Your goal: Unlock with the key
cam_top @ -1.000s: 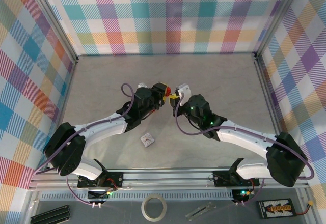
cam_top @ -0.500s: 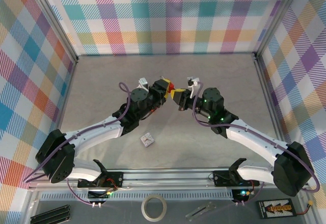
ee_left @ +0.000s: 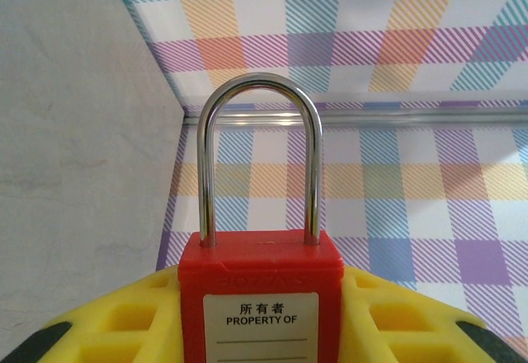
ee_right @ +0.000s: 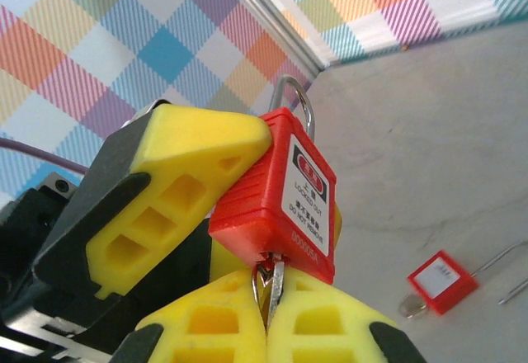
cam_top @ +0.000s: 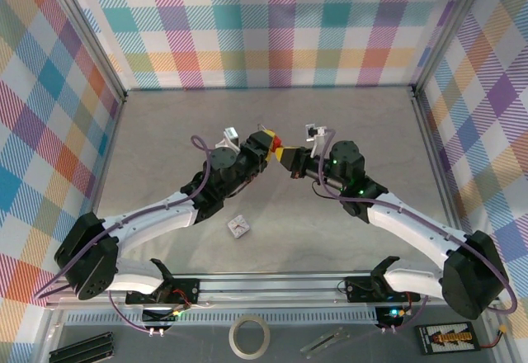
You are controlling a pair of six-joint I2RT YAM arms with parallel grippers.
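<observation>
On the left, the left gripper (cam_top: 261,145) is clamped on the red padlock (cam_top: 271,141) and holds it up off the table (cam_top: 165,132), out in the middle and well clear of the back wall (cam_top: 272,25). Its yellow fingers (ee_left: 115,322) press the lock's body from both sides. From the left wrist, the shackle (ee_left: 260,80) stands upright with both legs still sunk in the red body, so it looks locked to me.

Moving right, the key (ee_right: 271,285) goes up into the underside of the padlock. The right gripper (cam_top: 290,158) is closed tight on it, its two yellow fingers (ee_right: 206,326) pressed together around the blade.

In the last second both arms rose higher over the table. The right wrist rolled round while the key stayed in the lock, and in the last half second hardly anything moved. I take that roll for the turn of the key, either begun or just finished. With the shackle not yet up, the job is not done. It probably needs more twist, or a pull on the shackle.

Farther left and lower, a second padlock (ee_right: 441,280) lies flat on the table.
</observation>
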